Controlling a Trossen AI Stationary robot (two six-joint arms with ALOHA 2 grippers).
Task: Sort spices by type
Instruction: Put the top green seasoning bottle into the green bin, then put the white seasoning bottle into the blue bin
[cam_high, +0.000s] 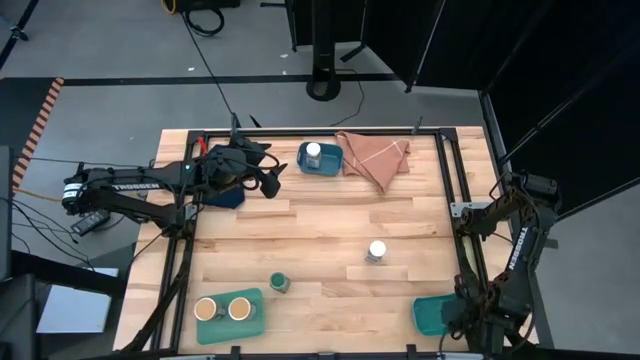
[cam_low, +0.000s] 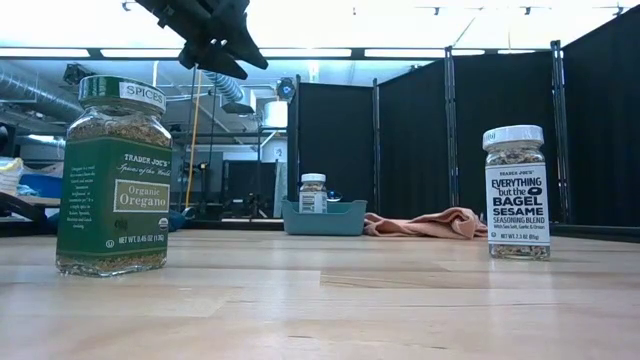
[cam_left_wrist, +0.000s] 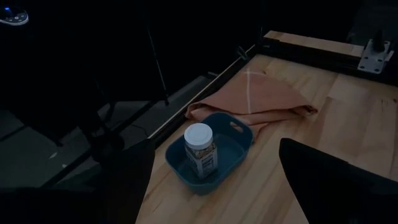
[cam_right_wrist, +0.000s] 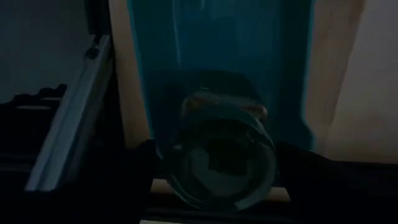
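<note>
Your left gripper (cam_high: 268, 172) hangs fingers spread, holding nothing, at 9 o'clock of the blue tray (cam_high: 330, 165) containing a white-lid jar (cam_high: 314, 153). Second white-lid jar (cam_high: 376, 251) stands mid-table. Right gripper (cam_high: 452, 318) over teal tray (cam_high: 428, 318); fingers: cannot tell.

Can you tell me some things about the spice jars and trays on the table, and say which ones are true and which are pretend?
1. Two tan-lidded jars sit together in the green tray. True.
2. The blue tray holds a green-lidded jar. False: it holds a white-lidded jar.
3. A green-lidded jar stands on the bare table, outside any tray. True.
4. The orange cloth lies in the middle of the table. False: it lies at the far edge beside the blue tray.
</note>
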